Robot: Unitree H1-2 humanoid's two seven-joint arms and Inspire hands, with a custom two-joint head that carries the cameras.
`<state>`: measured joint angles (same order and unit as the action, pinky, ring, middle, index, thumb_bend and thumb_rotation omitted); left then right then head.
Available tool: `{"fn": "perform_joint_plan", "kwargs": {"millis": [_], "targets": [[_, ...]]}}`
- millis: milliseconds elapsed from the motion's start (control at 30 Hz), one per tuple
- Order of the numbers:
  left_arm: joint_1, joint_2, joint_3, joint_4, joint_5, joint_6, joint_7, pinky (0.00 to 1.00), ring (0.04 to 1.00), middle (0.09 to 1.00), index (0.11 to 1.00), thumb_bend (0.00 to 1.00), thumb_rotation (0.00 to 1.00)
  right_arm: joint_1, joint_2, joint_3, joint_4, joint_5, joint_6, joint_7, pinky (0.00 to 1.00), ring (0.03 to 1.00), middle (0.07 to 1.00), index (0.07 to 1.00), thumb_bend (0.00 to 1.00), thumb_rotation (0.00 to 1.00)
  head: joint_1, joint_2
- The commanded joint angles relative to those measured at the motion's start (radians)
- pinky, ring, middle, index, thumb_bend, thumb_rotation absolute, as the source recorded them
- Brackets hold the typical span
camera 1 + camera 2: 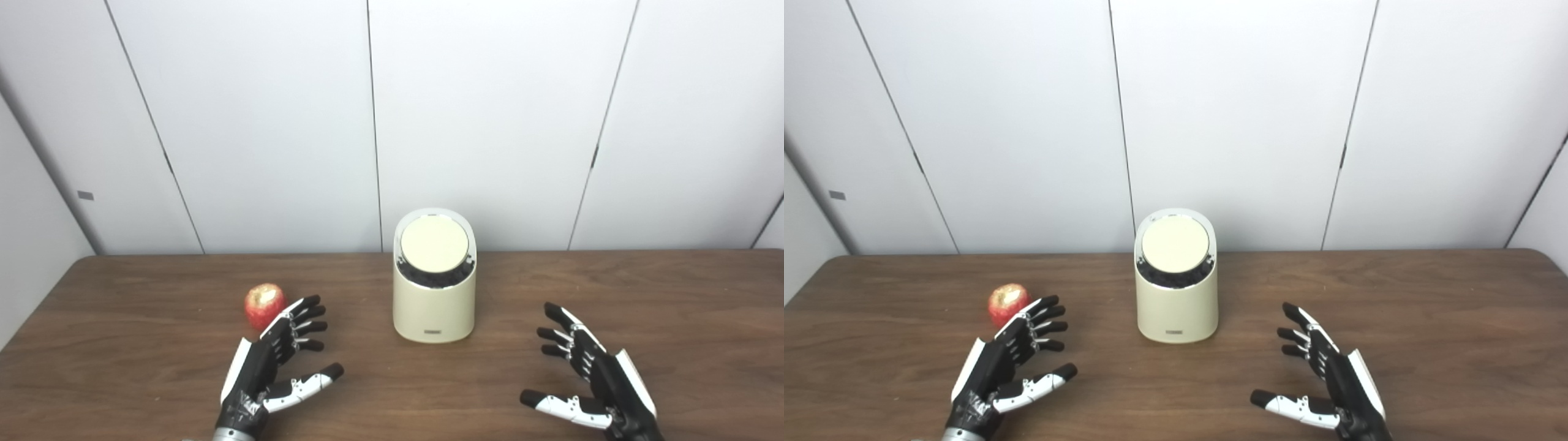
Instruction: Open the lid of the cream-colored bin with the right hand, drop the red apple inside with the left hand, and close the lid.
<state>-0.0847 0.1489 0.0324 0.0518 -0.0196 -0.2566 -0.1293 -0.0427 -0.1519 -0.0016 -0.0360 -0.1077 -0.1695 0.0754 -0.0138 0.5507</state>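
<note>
Left eye view
Bin: the cream-colored rounded plastic bin stands upright at the middle of the brown wooden table, at 12 o'clock from the robot.
Lid: the round pale-yellow lid sits tilted toward the camera in the bin's sloped top, with a dark gap showing along its lower edge; whether it is fully seated I cannot tell.
Apple: the red apple with a pale patch rests on the table at 9 o'clock from the bin, well apart from it.
Left hand: the black-and-white left hand holds nothing, fingers spread, fingertips just beside the apple at its 4 o'clock.
Right hand: the black-and-white right hand is spread and empty, at 4 o'clock from the bin, apart from it.

Right eye view
Layout: same arrangement; the bin sits centre, the apple at its 9 o'clock, the left hand and right hand both with fingers apart and nothing held.
Step in hand: likely the reach to the lid.
Doing it well: bring the right hand in toward 11 o'clock, come down on the lid's lower edge, and press or lift gently so the light bin does not slide or tip; keep the left hand low beside the apple, clear of the right hand's path.
</note>
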Motion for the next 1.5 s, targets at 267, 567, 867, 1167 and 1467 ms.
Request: {"fn": "perform_joint_plan", "kwargs": {"millis": [267, 567, 867, 1167, 1467], "targets": [[-0.025, 0.012, 0.004, -0.010, -0.016, -0.053, -0.003, 0.65, 0.772, 0.835, 0.876, 0.68, 0.03, -0.017, 0.004, 0.001, -0.024, 0.009, -0.046, -0.010, 0.77, 0.837, 0.920, 0.900, 0.80, 0.25, 0.001, -0.003], [-0.033, 0.006, 0.002, 0.002, -0.011, -0.050, 0.000, 0.66, 0.778, 0.837, 0.874, 0.69, 0.03, -0.040, 0.025, -0.002, -0.030, -0.018, -0.041, -0.040, 0.76, 0.842, 0.921, 0.899, 0.80, 0.32, -0.001, -0.017], [-0.052, 0.008, 0.000, 0.041, -0.009, -0.068, -0.002, 0.67, 0.778, 0.839, 0.877, 0.68, 0.04, -0.230, 0.057, 0.018, -0.029, -0.185, 0.037, -0.110, 0.72, 0.872, 0.932, 0.918, 0.84, 0.44, -0.005, -0.028], [-0.060, 0.003, -0.001, 0.060, 0.004, -0.079, 0.007, 0.67, 0.774, 0.838, 0.877, 0.69, 0.06, -0.462, 0.091, 0.030, -0.013, -0.194, 0.266, -0.082, 0.89, 0.964, 0.967, 0.982, 0.87, 0.41, -0.010, -0.039], [-0.069, -0.001, -0.004, 0.074, -0.005, -0.092, 0.003, 0.67, 0.775, 0.838, 0.876, 0.69, 0.04, -0.604, 0.056, 0.051, 0.031, -0.222, 0.383, -0.068, 0.77, 0.908, 0.978, 0.972, 0.90, 0.41, -0.007, -0.039]]}}
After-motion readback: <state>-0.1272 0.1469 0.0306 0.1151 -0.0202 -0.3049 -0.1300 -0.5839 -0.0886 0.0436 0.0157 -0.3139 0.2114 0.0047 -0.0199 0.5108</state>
